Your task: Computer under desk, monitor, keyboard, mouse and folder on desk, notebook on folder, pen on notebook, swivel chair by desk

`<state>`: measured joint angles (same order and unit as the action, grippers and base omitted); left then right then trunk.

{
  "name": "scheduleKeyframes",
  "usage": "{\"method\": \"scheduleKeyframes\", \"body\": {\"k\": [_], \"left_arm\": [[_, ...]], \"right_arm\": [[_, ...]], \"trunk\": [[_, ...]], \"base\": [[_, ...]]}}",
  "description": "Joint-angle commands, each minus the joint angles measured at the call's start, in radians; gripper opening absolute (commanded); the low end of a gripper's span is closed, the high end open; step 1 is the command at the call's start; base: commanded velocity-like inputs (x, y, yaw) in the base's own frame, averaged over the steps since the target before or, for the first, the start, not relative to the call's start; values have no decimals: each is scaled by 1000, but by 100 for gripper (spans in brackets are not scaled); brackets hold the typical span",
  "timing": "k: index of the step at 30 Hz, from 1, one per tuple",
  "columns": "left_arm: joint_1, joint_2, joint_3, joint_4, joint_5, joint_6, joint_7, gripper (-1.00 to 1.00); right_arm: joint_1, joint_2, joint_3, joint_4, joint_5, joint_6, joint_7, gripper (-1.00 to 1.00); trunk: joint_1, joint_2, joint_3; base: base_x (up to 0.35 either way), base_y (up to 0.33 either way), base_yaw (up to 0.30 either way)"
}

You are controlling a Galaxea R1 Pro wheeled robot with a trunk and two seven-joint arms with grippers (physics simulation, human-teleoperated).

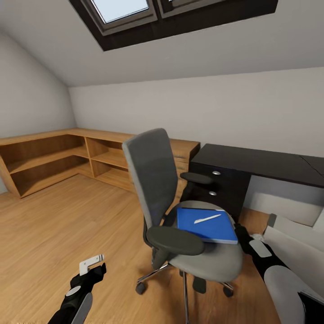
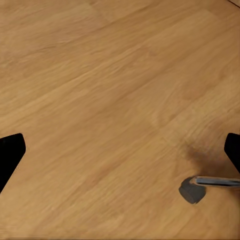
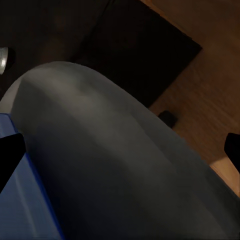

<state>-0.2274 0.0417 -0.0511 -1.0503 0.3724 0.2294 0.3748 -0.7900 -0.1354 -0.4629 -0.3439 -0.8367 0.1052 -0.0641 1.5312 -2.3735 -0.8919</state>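
Head view shows the swivel chair (image 1: 180,211) standing on the wooden floor (image 1: 67,225), just in front of the black-topped desk (image 1: 265,164) and its dark drawer unit (image 1: 220,186). A blue folder (image 1: 206,225) lies flat on the grey seat, and the white pen (image 1: 207,219) rests on top of it. The right gripper (image 1: 245,238) reaches in at the seat's edge, just beside the folder's near corner; whether it touches is not clear. In the right wrist view its dark fingers (image 3: 10,155) stand wide apart at the two sides of the picture, with the grey seat (image 3: 125,165) between them and the folder's blue edge (image 3: 22,210) next to one finger. The left gripper (image 1: 92,265) hangs low over the floor, well apart from the chair. In the left wrist view its fingers (image 2: 10,152) are also spread wide over bare boards, near one chrome chair leg and its castor (image 2: 192,191). Light-wood shelving (image 1: 54,159) runs along the far wall.
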Motion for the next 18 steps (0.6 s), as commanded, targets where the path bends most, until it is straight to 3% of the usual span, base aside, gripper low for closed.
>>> {"method": "scheduleKeyframes", "body": {"k": [1,18], "left_arm": [[-1,1,-5,1,8,3,9,100],[-1,0,-9,10,7,2,11,100]], "right_arm": [[0,1,-2,-2,-10,5,-5,100],[0,3,-2,0,-13,5,-2,100]], "trunk": [[0,0,-2],[0,0,-19]], "base": [[0,0,171],[-56,0,180]]}}
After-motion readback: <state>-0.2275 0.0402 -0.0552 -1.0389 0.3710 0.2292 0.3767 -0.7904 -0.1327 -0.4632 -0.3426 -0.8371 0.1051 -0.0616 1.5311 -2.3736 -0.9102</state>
